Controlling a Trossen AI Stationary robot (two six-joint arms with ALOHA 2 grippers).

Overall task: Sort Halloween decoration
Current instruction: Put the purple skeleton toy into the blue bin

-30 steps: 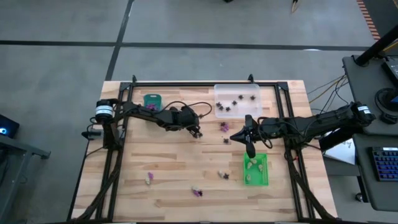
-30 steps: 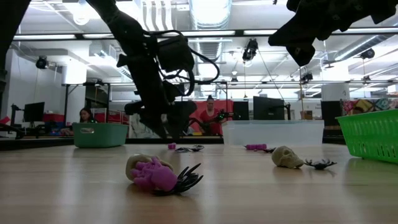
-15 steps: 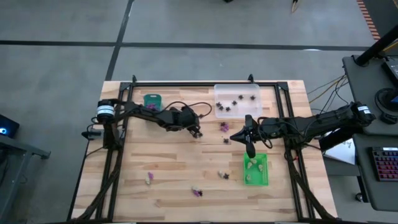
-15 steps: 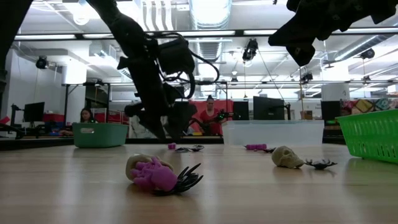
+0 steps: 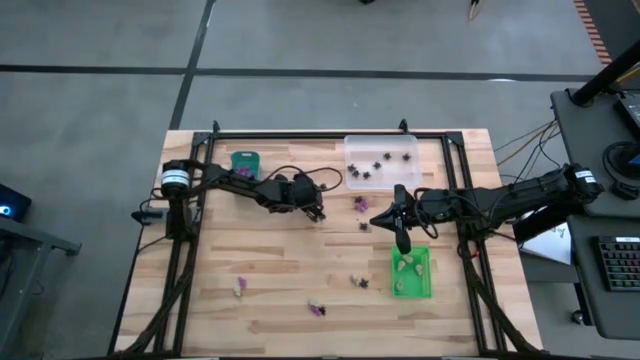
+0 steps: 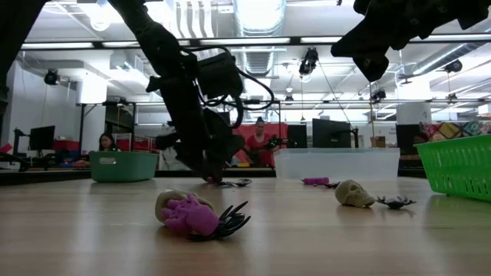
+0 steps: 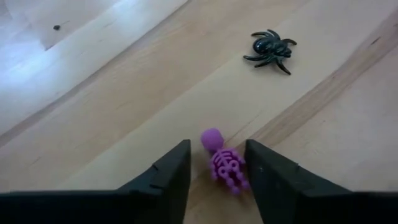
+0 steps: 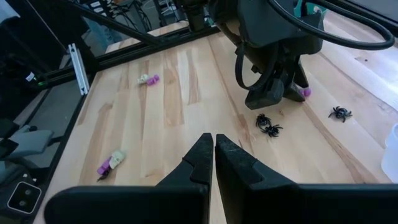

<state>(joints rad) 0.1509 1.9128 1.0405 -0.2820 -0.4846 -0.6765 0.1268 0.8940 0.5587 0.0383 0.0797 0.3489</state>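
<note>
legible text: none | labels, brands, numbers, signs: none readable in any view | white tag on teal tray (image 6: 107, 160): too small to read | monitors in room behind table: screens unreadable

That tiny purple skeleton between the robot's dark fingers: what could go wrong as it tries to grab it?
The small purple plastic skeleton lies flat on the wooden table between the left gripper fingers, nearer one finger; closing could push it aside or pinch only its edge, so it may slip out. The fingertips sit right at the wood and might scrape it. The black plastic spider beyond looks clear. The right gripper waits shut, apart.
</note>
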